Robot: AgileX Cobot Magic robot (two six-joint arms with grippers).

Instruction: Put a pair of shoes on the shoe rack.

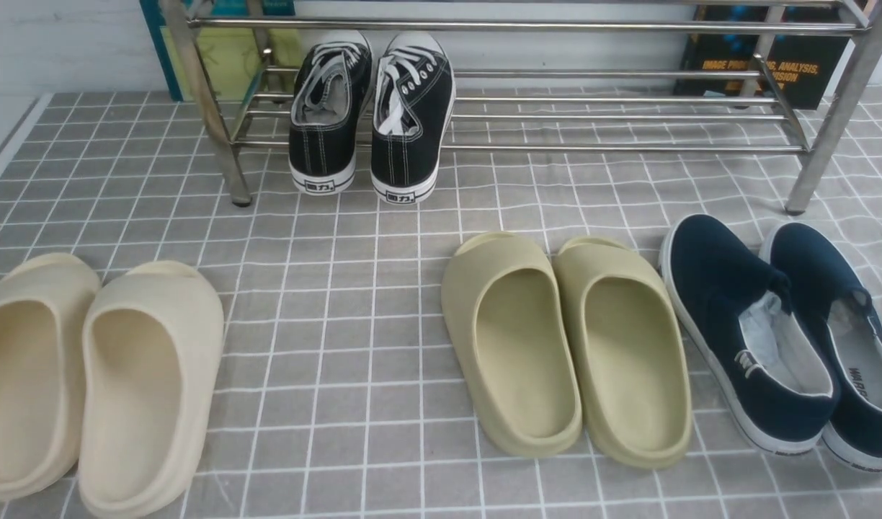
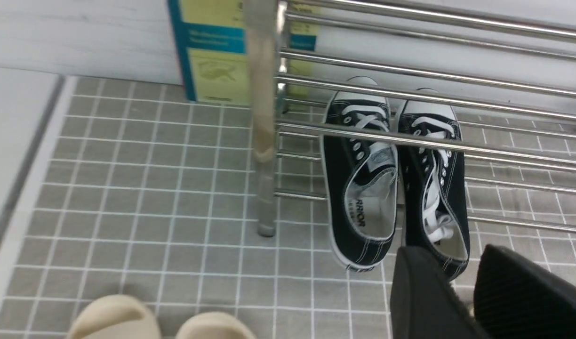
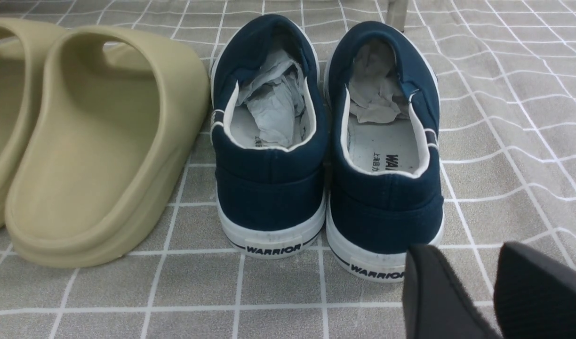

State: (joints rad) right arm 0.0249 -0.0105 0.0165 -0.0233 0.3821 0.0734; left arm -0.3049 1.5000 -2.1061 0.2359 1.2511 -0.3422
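Left gripper [image 2: 452,254] and right gripper [image 3: 464,252]: both released, fingers apart. Navy slip-ons [image 3: 271,197] had crumpled paper [image 3: 274,110] inside. Shoe rack [image 1: 628,148]: lower tier held black sneakers [image 1: 408,155], side by side, heels past front tube.

The robot's left gripper [image 2: 451,249] shows its two dark fingers [image 2: 422,292] parted by a narrow gap between their tips, as the right gripper's [image 3: 467,247] fingertips [image 3: 424,263] stand similarly apart.
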